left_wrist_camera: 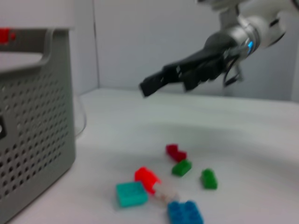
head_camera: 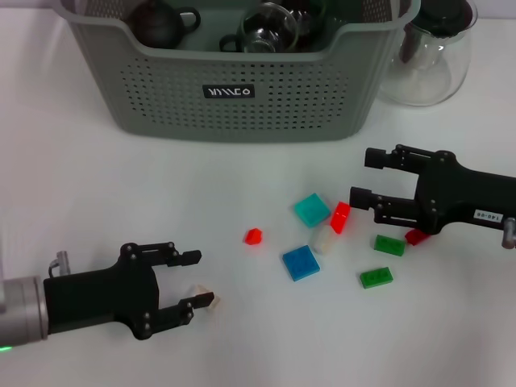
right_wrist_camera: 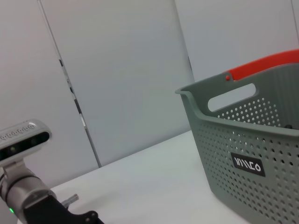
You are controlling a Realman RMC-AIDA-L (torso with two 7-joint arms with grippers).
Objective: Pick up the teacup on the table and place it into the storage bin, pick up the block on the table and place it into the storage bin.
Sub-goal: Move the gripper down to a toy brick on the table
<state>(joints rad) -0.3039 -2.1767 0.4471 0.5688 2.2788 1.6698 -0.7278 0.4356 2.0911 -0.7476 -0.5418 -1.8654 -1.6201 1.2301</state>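
Observation:
The grey-green storage bin [head_camera: 322,89] stands at the back of the table. A glass teacup [head_camera: 266,32] and a dark teapot [head_camera: 157,22] are inside it. Loose blocks lie mid-table: teal [head_camera: 311,210], red [head_camera: 340,217], blue [head_camera: 301,263], a small red one [head_camera: 253,236] and two green ones [head_camera: 389,245]. My left gripper [head_camera: 198,280] is open at the front left, with a small cream block [head_camera: 201,292] beside its near fingertip. My right gripper [head_camera: 364,177] is open and empty, just right of the red block. It also shows in the left wrist view [left_wrist_camera: 154,85].
A clear glass pot [head_camera: 427,60] with a black lid stands right of the bin. A clear block [head_camera: 323,239] and a dark red block [head_camera: 416,236] lie among the others. The bin [right_wrist_camera: 247,140] stands at the right of the right wrist view.

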